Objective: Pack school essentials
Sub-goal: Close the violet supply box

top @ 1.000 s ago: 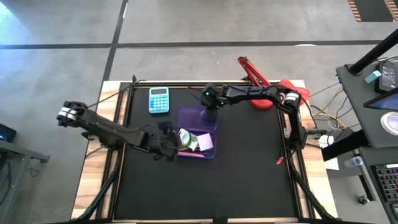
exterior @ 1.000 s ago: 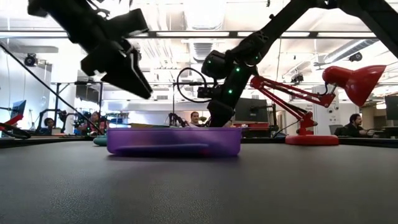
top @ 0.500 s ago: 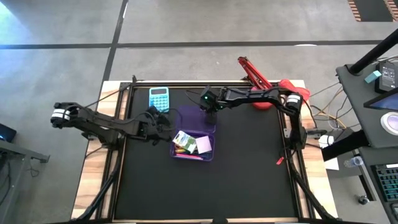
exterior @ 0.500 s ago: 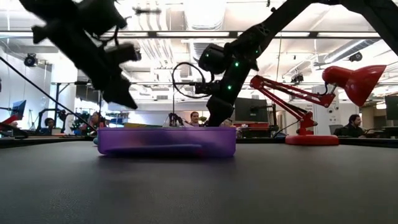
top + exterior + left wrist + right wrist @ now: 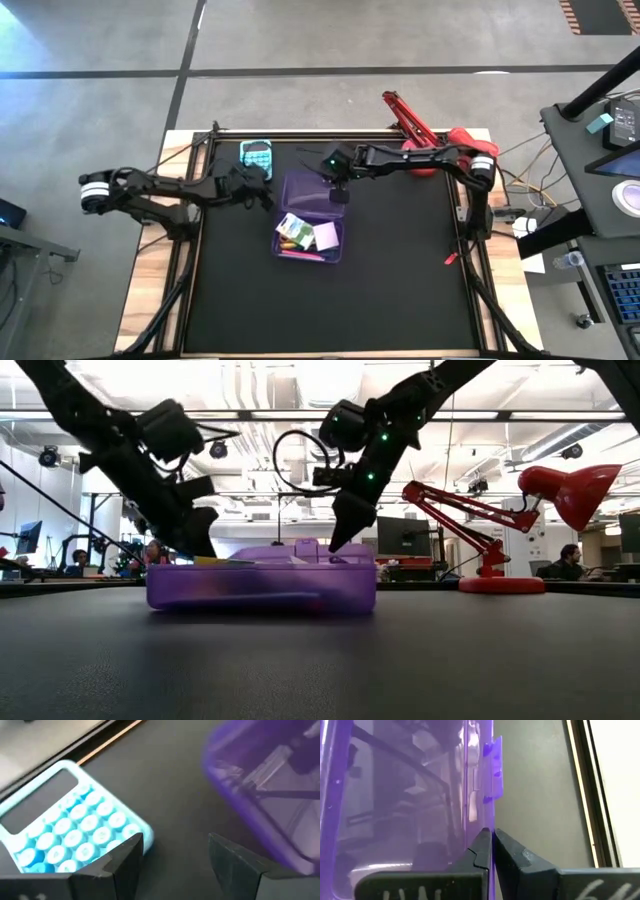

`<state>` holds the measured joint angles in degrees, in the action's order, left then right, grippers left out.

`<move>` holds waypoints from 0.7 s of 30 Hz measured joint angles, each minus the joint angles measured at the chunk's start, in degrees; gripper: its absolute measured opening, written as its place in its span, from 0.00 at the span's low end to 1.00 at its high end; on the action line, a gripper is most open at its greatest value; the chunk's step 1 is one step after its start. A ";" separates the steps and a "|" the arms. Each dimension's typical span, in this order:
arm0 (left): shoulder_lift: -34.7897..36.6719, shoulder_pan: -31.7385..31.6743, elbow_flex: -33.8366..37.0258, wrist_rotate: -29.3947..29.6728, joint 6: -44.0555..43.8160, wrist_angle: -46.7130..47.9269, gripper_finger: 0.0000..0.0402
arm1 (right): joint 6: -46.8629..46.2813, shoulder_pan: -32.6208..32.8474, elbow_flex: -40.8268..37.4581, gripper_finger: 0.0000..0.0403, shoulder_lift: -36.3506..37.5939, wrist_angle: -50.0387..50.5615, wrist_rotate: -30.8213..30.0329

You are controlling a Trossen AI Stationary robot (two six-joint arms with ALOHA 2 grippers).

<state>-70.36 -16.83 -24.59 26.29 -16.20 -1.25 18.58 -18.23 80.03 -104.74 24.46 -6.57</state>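
A clear purple box (image 5: pixel 308 240) rests by its base on the black mat, its hinged lid (image 5: pixel 305 190) open toward the far side. Inside lie a green-and-white packet (image 5: pixel 292 229), a small white square (image 5: pixel 325 236) and a pink pen (image 5: pixel 300 254); scissors and other pens do not show clearly. My right gripper (image 5: pixel 338 191) is shut on the lid's far edge. My left gripper (image 5: pixel 256 187) hangs open left of the box, just near of the light-blue calculator (image 5: pixel 255 155), touching nothing. My right gripper pinches the lid's thin far edge (image 5: pixel 490 822) between its two fingertips (image 5: pixel 481 851), a little way from the latch tab (image 5: pixel 495 767). The fingers slant down from the far right (image 5: pixel 335 543). The lid edge is raised a little above the box rim; the base stays on the mat.
A red desk lamp (image 5: pixel 440 150) stands at the far right corner, behind my right arm. A small red thing (image 5: pixel 450 258) lies near the mat's right edge. The calculator (image 5: pixel 70 827) lies close under my left fingers. The near half of the mat is bare.
My left gripper has pulled out of the box and moved toward the table's left and far side, ending beside the calculator. My right gripper has moved toward the near edge and risen slightly, bringing the lid's edge up. The box has slid a little toward the left.
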 joint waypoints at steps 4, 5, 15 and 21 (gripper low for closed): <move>1.23 -4.93 2.55 -9.22 0.58 -6.47 0.51 | 0.61 1.56 0.00 0.02 0.53 0.72 -1.40; 1.43 -5.82 3.03 -11.74 1.23 -8.65 0.51 | 0.79 1.86 -0.02 0.02 0.56 0.81 -1.93; -0.16 -11.85 4.37 -14.06 3.53 -13.36 0.51 | 1.06 4.10 0.04 0.02 0.56 0.90 -2.62; -2.42 -13.05 4.37 -20.55 3.77 -16.54 0.51 | 1.14 5.22 1.44 0.02 0.56 0.72 -2.62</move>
<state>-72.78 -29.88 -20.23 5.74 -12.43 -17.79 19.71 -13.01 81.47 -104.18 25.18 -9.20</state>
